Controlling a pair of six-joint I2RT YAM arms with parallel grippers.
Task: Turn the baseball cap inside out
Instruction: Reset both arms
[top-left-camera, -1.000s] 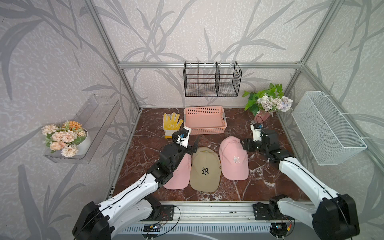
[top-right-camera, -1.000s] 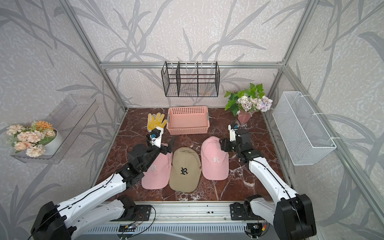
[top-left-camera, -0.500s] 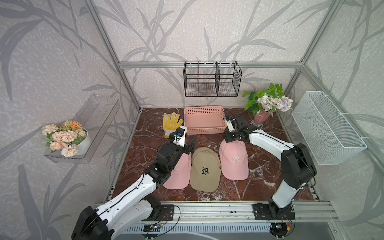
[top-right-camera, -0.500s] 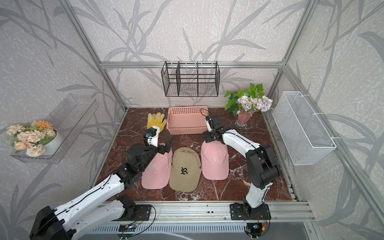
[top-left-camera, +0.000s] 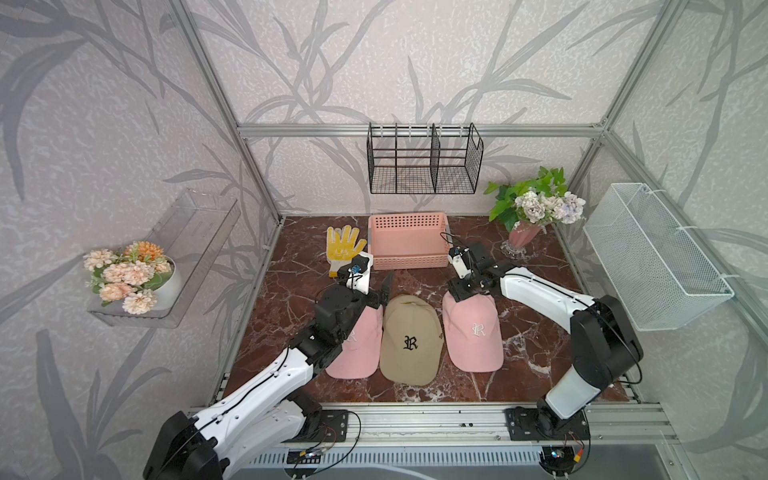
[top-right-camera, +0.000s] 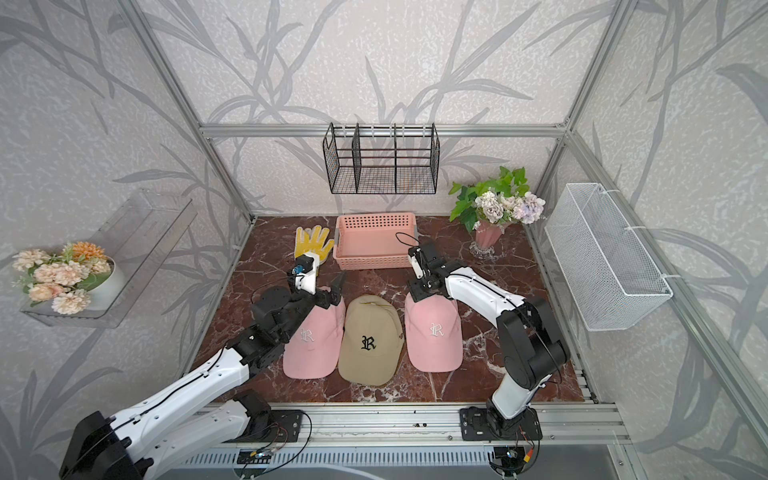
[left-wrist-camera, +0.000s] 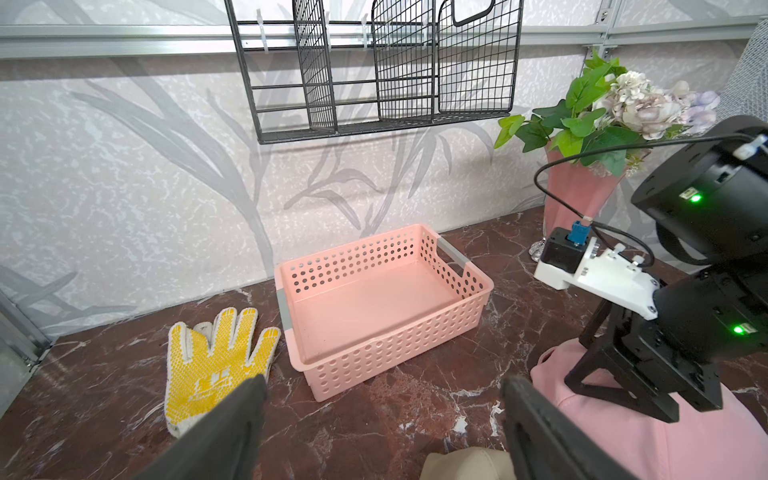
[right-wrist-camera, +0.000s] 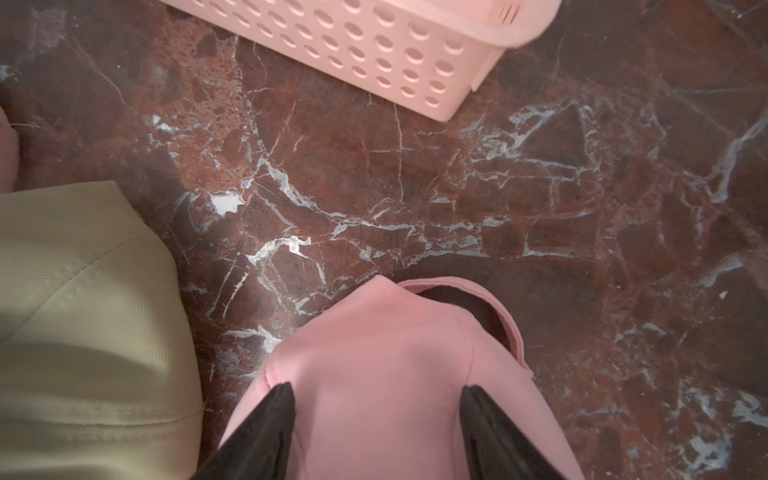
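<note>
Three baseball caps lie side by side, brims toward the front: a pink cap (top-left-camera: 357, 353), a tan cap (top-left-camera: 409, 340) and a second pink cap (top-left-camera: 473, 336). My left gripper (top-left-camera: 380, 293) hovers open above the back of the left pink cap, with nothing between its fingers (left-wrist-camera: 249, 399). My right gripper (top-left-camera: 469, 296) is down at the rear of the right pink cap. In the right wrist view its open jaws straddle the back of that pink crown (right-wrist-camera: 374, 353), beside the strap opening. I cannot tell whether they touch the cloth.
A pink perforated basket (top-left-camera: 409, 259) stands just behind the caps, with a yellow dotted glove (top-left-camera: 343, 245) to its left. A flower vase (top-left-camera: 521, 241) is at the back right. A black wire rack (top-left-camera: 424, 162) hangs on the rear wall.
My right arm swung from the right side of the right pink cap round to its rear and came down over the crown. The left gripper has barely moved.
</note>
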